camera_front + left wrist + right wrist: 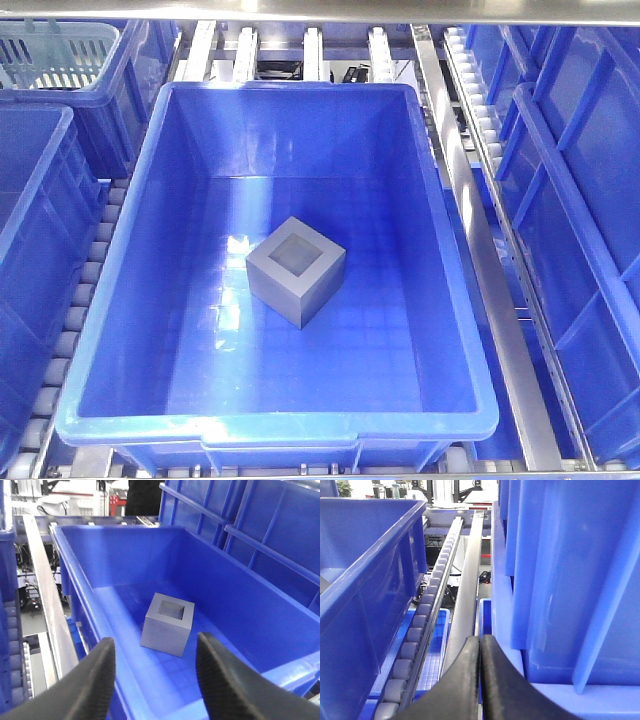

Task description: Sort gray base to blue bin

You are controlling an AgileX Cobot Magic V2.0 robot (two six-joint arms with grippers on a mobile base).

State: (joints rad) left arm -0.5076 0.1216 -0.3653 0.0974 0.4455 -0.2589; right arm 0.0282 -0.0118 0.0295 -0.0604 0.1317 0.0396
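Note:
The gray base (296, 269) rests on the floor of the blue bin (120, 240), recess face up, near the middle. In the left wrist view the gray base (167, 624) lies ahead of my left gripper (156, 647), which is open and empty short of the near rim of the blue bin (82, 587). My right gripper (480, 641) is shut and empty, in front of the gap between the bin's outer wall (365, 580) and a neighbouring blue tote. Neither gripper shows in the front view.
Roller tracks (422, 625) and a metal rail (467, 595) run beside the bin. Other blue totes stand left (30, 250) and right (590, 200). A pale teal basket (55, 50) sits in the far-left tote.

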